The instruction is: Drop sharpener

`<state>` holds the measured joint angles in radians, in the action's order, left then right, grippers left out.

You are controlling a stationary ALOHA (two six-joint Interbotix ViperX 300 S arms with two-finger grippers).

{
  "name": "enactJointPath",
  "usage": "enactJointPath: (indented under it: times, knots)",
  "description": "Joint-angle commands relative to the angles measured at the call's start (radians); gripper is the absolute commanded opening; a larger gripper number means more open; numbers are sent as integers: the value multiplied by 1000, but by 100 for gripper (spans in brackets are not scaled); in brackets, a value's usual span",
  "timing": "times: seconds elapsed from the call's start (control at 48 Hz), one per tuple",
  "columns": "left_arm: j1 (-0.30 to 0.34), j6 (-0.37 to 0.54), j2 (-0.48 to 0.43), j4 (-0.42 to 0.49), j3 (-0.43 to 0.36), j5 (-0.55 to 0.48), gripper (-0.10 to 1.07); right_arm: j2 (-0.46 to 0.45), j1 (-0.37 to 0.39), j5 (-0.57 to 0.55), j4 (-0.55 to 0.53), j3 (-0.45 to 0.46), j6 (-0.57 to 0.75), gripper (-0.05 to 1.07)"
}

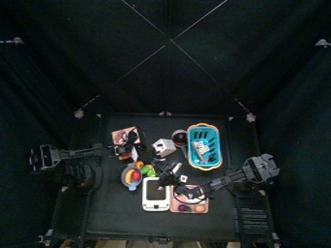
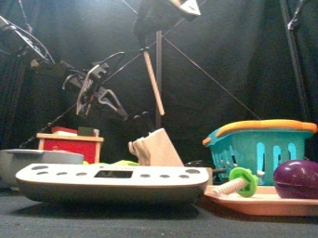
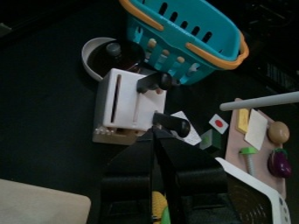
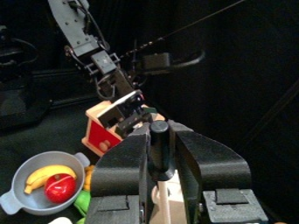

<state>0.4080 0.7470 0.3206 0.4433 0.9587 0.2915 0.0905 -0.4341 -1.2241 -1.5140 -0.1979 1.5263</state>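
Note:
The sharpener looks like a light rod with a black handle. A red box sits at the table's left middle in the top view [image 1: 126,152], and it also shows in the front view [image 2: 69,147] and the right wrist view [image 4: 105,127]. My left gripper [image 3: 176,127] is partly open, close above the box's edge [image 1: 127,145] and apart from it in the front view [image 2: 114,104]. I cannot tell whether it touches the box. My right gripper [image 4: 158,131] holds the sharpener, near the table's middle [image 1: 181,176].
A teal basket with an orange rim [image 1: 204,143] stands at the back right. A bowl with a banana and an apple [image 4: 47,179] is in front of the box. A grey device [image 2: 112,181] and a pink tray [image 2: 267,197] lie at the front.

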Motion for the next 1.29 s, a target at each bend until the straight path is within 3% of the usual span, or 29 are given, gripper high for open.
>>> enactJointPath:
  times: [0.0,0.208,0.25,0.375,0.562,0.667,0.75,0.979,1.271]
  knots:
    - [0,-2,12,3,-9,9,44,-51,-31,-60,43,20,3,56]
    - [2,-2,14,18,0,9,44,-97,-48,-115,348,-25,-14,56]
    - [0,-2,15,25,0,9,44,-135,-43,-114,454,-77,-15,56]
    - [0,-2,28,31,3,11,44,-199,-17,-60,563,-209,-17,56]
    - [5,-2,32,32,12,9,44,-213,64,86,600,-350,-17,57]
    - [5,-2,32,32,14,9,44,-213,103,166,624,-385,-17,60]
    - [5,-2,32,34,15,9,44,-209,126,190,629,-394,-17,66]
    - [5,-2,32,32,17,9,44,-202,146,198,666,-400,-6,96]
    - [5,-2,38,32,18,9,44,-173,146,255,727,-394,-17,97]
